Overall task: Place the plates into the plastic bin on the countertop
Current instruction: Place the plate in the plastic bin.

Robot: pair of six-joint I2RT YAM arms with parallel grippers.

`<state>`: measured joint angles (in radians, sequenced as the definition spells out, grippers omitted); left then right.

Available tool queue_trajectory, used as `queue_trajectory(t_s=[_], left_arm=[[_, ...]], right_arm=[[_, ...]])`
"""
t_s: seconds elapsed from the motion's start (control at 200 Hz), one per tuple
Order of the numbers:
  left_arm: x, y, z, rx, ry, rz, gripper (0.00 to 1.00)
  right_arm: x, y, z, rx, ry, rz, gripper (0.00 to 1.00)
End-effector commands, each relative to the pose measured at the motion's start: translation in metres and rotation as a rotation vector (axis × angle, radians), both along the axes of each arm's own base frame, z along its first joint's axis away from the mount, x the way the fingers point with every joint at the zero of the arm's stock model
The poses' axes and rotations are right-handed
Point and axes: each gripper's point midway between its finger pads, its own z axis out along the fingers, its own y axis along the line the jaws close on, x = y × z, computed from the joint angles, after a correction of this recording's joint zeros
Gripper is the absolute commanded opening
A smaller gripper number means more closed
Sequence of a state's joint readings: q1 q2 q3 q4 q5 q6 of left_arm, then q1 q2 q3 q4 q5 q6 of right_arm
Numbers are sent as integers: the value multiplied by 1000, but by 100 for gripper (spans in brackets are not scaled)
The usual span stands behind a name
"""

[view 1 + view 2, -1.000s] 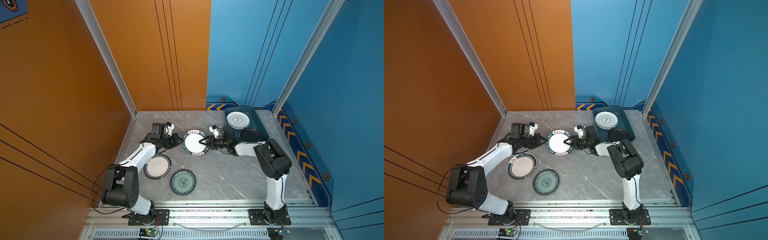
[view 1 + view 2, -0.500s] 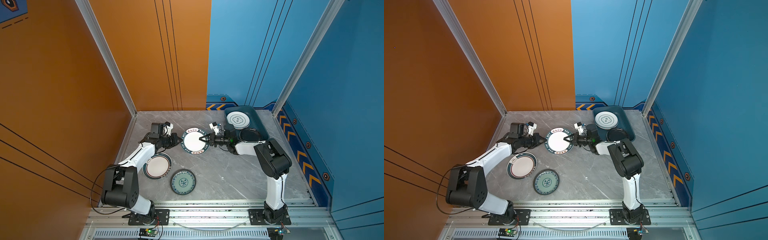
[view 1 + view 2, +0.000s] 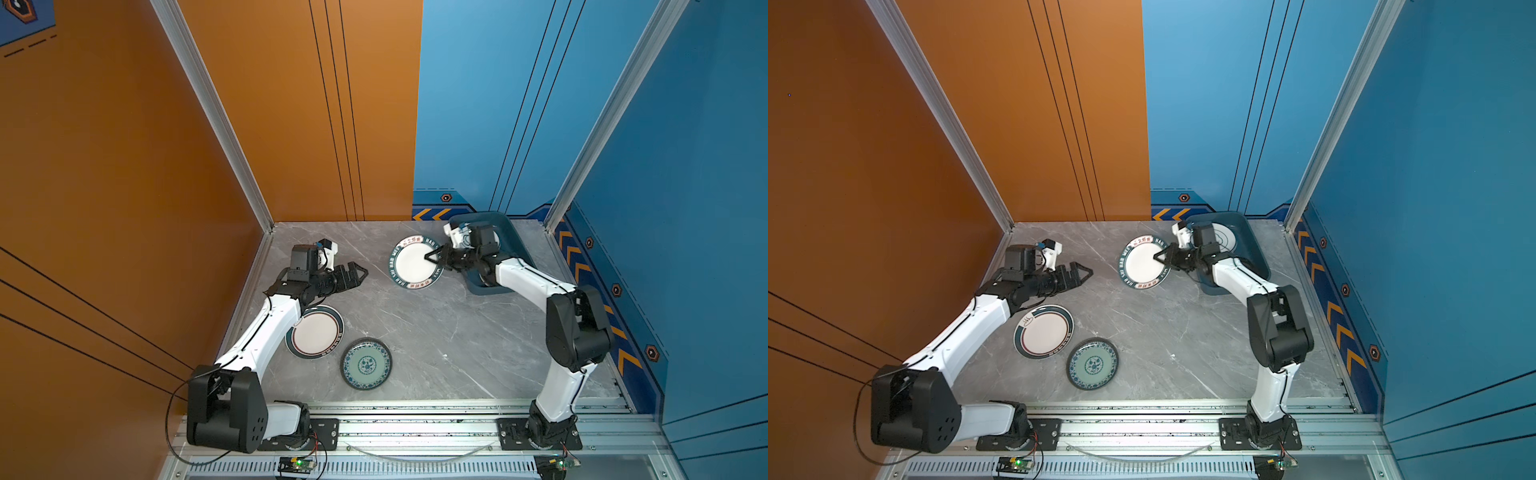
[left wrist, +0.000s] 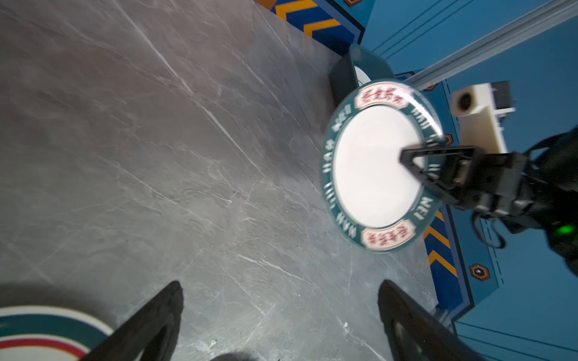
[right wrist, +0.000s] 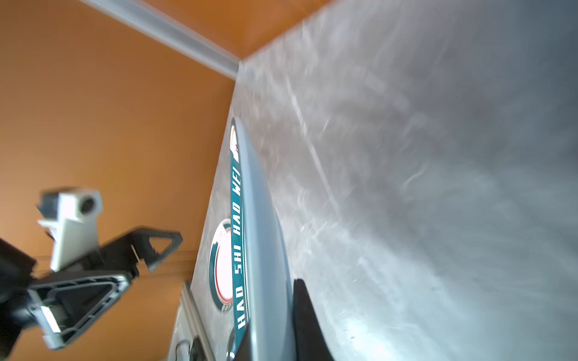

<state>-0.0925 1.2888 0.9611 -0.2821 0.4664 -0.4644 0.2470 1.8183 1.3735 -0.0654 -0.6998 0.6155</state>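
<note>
A white plate with a dark-green lettered rim (image 3: pixel 415 262) (image 3: pixel 1144 262) hangs tilted above the countertop (image 3: pixel 436 332), just left of the plastic bin (image 3: pixel 509 232) (image 3: pixel 1246 237). My right gripper (image 3: pixel 432 257) (image 5: pixel 272 312) is shut on the plate's rim (image 5: pixel 259 250). The left wrist view shows this plate (image 4: pixel 375 165) with the black finger across its face. My left gripper (image 3: pixel 359 274) (image 4: pixel 280 284) stands open and empty, well left of it. A white ringed plate (image 3: pixel 1227 239) lies in the bin, partly behind my right arm.
Two more plates lie on the countertop near my left arm: a white one with a dark-green rim (image 3: pixel 316 332) (image 3: pixel 1044 331) and a teal floral one (image 3: pixel 366 364) (image 3: pixel 1093 364). Orange and blue walls close in the back and sides.
My left gripper has let go of the lettered plate, opened wide and drawn back to the left. My right gripper has shut on its rim and carried it up towards the bin.
</note>
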Motion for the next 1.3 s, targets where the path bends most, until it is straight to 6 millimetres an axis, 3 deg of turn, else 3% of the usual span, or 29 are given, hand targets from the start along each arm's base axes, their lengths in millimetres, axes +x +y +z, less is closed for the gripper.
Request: queue_trajectory(t_s=[0.0,0.1,0.215,0.386,0.506,0.626,0.641,0.701,0.736,1.081,1.292], left_arm=[[-8,33,-12,77,14,129,98],[-14,54,-12,89,11,199,98],[-21,72,-20,100,40,254,98],[-32,90,-37,146,105,305,98],[-44,111,-48,244,146,372,98],[-56,134,-56,294,177,464,98],[-57,136,-57,295,177,475,98],[-62,144,-59,309,179,513,98],[-64,148,-60,311,177,531,98],[-81,160,-87,348,239,593,98],[-93,174,-104,400,300,656,98]], right_arm=[[21,-72,10,-61,28,-177,0],[43,-131,20,-81,20,-347,0],[63,-179,23,-113,29,-469,0],[88,-230,9,-160,72,-600,0],[102,-251,-10,-165,120,-642,0],[111,-262,-21,-177,142,-664,0],[113,-262,-36,-180,168,-663,0],[115,-264,-52,-185,196,-668,0],[121,-265,-47,-180,178,-670,0],[142,-245,-92,-176,249,-634,0],[142,-236,-109,-208,292,-624,14]])
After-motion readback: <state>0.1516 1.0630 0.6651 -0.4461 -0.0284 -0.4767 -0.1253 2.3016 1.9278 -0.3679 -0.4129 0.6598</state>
